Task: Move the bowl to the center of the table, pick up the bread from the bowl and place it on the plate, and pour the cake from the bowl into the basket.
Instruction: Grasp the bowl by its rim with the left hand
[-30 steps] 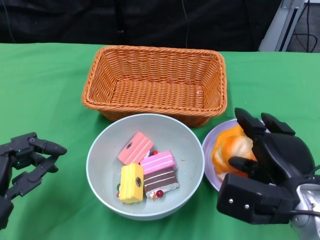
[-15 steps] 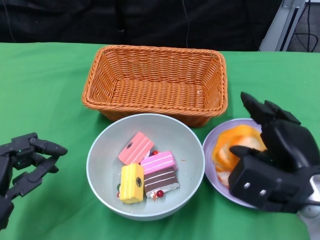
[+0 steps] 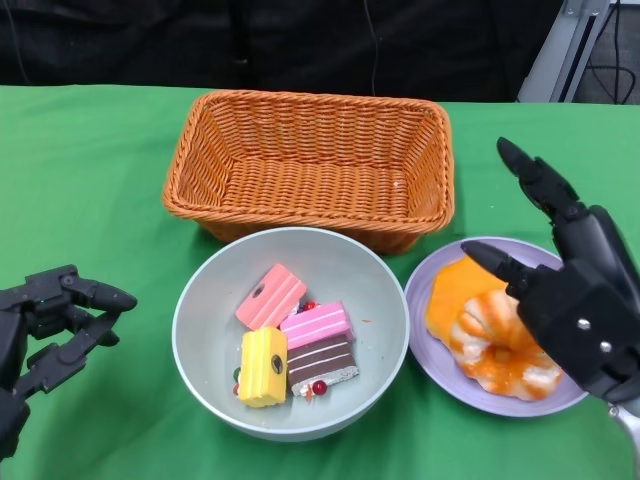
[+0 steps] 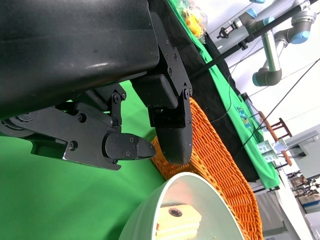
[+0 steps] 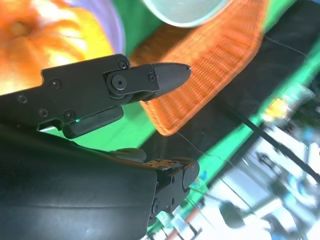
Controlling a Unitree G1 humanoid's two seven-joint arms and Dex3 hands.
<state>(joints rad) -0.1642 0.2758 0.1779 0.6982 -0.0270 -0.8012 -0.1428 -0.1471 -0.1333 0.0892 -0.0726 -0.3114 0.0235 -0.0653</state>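
The left hand [image 3: 50,325] is at 8 o'clock on the green surface [image 3: 90,190], its fingers closed and holding nothing. The pale bowl [image 3: 210,290] is near the middle at 6 o'clock, with the cake pieces [image 3: 295,340] inside it. The woven basket [image 3: 310,160] stands at 12 o'clock, touching the bowl's far rim. At 4 o'clock the bread [image 3: 485,330] lies on the purple plate [image 3: 430,345]. The right hand [image 3: 575,290] is over the plate's right side, fingers spread, gripping nothing.

Bowl [image 3: 205,320] just before basket [image 3: 310,165], cake pieces [image 3: 295,340] inside it. Plate [image 3: 430,350] right of bowl, bread [image 3: 490,335] on it.
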